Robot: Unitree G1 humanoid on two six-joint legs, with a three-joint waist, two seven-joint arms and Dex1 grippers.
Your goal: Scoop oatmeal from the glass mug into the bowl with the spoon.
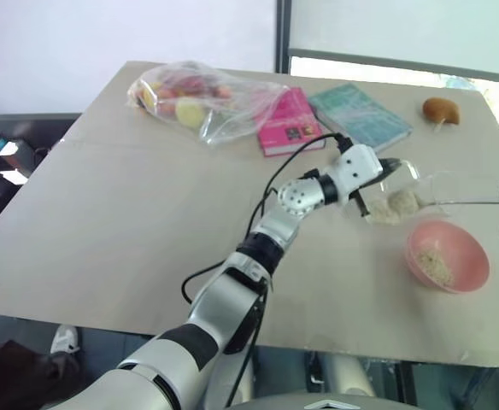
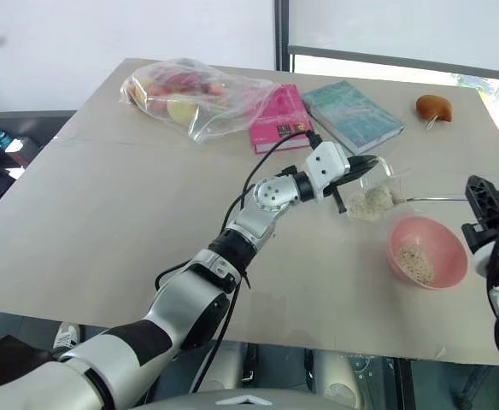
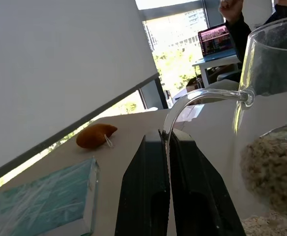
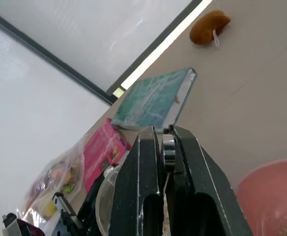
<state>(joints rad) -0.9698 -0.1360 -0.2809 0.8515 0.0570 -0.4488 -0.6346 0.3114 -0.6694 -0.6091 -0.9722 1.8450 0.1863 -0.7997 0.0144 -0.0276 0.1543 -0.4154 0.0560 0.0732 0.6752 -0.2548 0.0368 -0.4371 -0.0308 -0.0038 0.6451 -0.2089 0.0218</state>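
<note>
With your left gripper [image 3: 169, 162] clamped on the handle of the tilted glass mug [image 2: 373, 195] and your right gripper [image 4: 164, 162] pinching the spoon [image 2: 433, 200] handle, keep the spoon level as you carry the oatmeal [image 2: 371, 203] over the pink bowl [image 2: 442, 235], just beside the mug.

Beige tabletop [image 1: 104, 231], plain surface. Far side: clear plastic bag [image 1: 200, 98] of fruit, lying flat, red and yellow pieces inside. Just beside the bag, a pink book [image 1: 289, 121] with the bag's edge overlapping its corner. Next to that, a teal book [image 1: 359, 115], angled, near the pink one but apart. Further along the far edge, a small brown rounded item [image 1: 441, 110] with a pale string or stem, well apart from the books. Beyond the tabletop: white wall, window frame; laptop [image 3: 215, 40] on a distant desk.
</note>
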